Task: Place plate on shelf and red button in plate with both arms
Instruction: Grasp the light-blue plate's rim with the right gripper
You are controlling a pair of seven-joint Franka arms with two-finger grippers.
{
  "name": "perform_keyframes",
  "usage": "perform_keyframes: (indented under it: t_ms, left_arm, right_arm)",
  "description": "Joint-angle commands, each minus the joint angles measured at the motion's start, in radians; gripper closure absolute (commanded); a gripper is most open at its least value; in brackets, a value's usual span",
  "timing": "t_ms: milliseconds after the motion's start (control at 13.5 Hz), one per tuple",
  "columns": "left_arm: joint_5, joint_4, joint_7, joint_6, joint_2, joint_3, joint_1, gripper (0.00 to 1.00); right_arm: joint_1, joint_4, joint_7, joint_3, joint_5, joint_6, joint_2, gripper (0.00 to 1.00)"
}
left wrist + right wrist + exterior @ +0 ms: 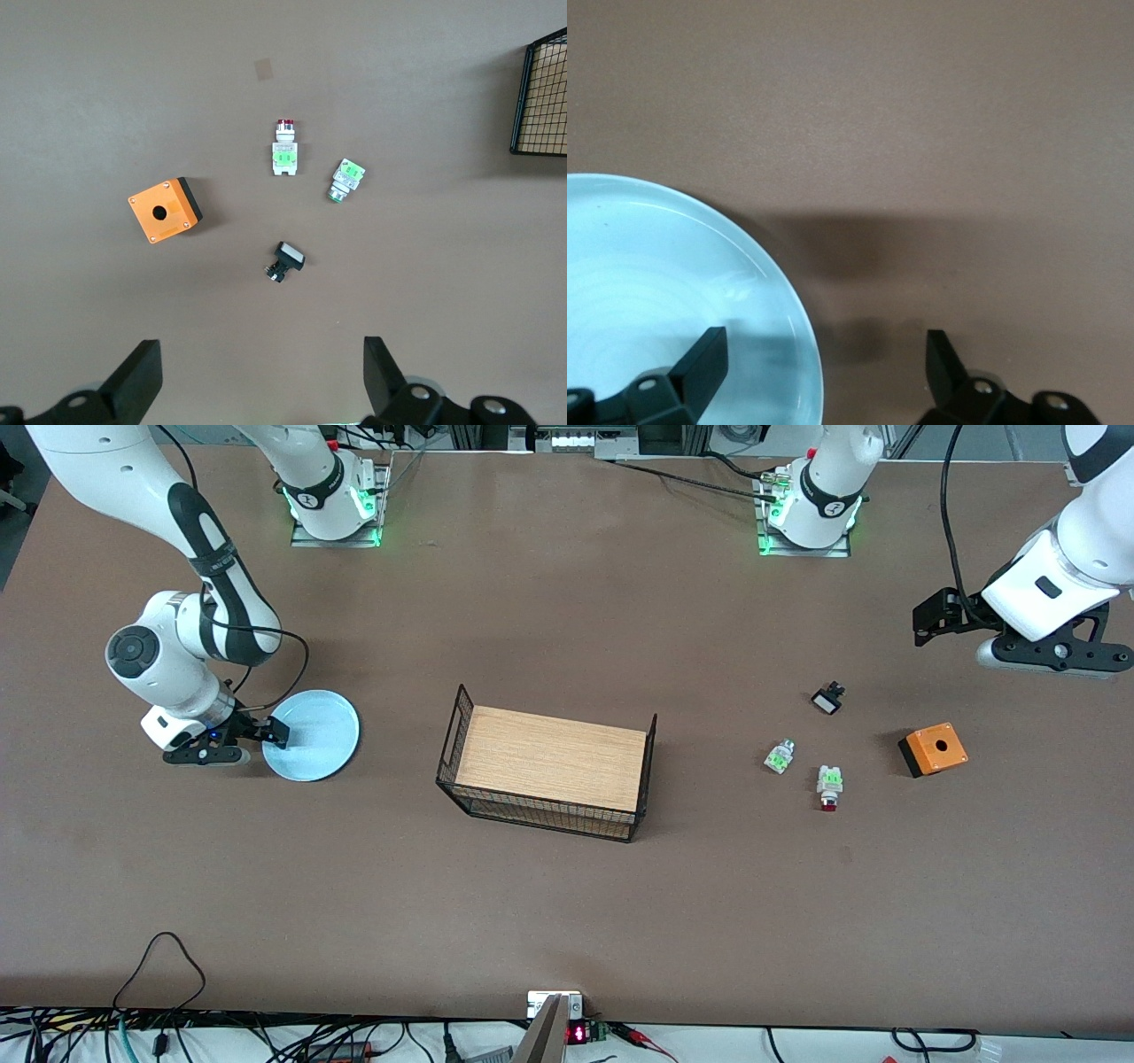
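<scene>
The pale blue plate (321, 728) (656, 283) lies flat on the table toward the right arm's end. My right gripper (217, 755) (824, 336) is low at the plate's edge and open. One finger is over the plate's inside and the other over bare table, so the rim runs between them untouched. The red button (830, 786) (284, 150) lies on its side toward the left arm's end, its red cap pointing toward the front camera. My left gripper (1054, 660) (261, 347) hangs high over that end, open and empty.
A wire basket (540, 815) (540, 97) with a wooden bottom stands mid-table. A white-and-green part (780, 756) (345, 179), a black-and-white part (828, 698) (285, 260) and an orange box (933, 749) (164, 211) lie around the red button.
</scene>
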Motion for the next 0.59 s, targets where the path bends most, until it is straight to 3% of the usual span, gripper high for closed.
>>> perform_keyframes:
  t_ms: [0,148,297,520]
  left_arm:
    - [0.029,0.015,0.016,-0.021,-0.004,0.001,-0.005,0.00]
    - [0.030,0.015,0.017,-0.022,-0.004,0.001,-0.004,0.00]
    - [0.030,0.015,0.016,-0.022,-0.004,0.001,-0.004,0.00]
    - [0.030,0.015,0.017,-0.022,-0.005,0.001,-0.004,0.00]
  right_arm:
    - [-0.008,-0.022,-0.012,0.009,-0.007,0.034,-0.007,0.35]
    - [-0.006,-0.062,-0.012,0.009,-0.007,0.106,-0.005,0.73]
    - [-0.006,-0.086,-0.011,0.009,-0.006,0.131,-0.014,1.00]
    - [-0.005,-0.085,-0.002,0.009,-0.006,0.088,-0.051,1.00]
